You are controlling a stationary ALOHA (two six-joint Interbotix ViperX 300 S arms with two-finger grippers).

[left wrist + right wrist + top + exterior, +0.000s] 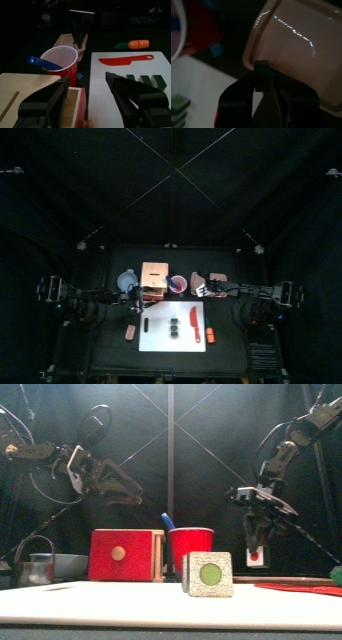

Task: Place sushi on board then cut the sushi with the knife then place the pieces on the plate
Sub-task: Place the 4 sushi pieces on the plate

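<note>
The dark green sushi roll [174, 325] lies on the white cutting board [154, 338], with the red knife [197, 319] flat beside it on the board's right half. In the front view the sushi roll [209, 574] shows its green end. The pink plate [215, 278] lies behind the board at the back right. My right gripper [262, 75] holds a small block with a red dot on its white end, hanging just above the plate's [298, 45] near edge. My left gripper [90, 92] stands open and empty over the wooden box [20, 95], facing the red cup [61, 62] and the board [133, 72].
The red cup [175, 284] holds a blue knife [168, 521] next to the wooden box [154, 277]. A blue-grey bowl [126, 281] sits left of the box. An orange carrot toy [210, 336] lies at the board's right edge, a small orange-red toy [131, 332] at its left.
</note>
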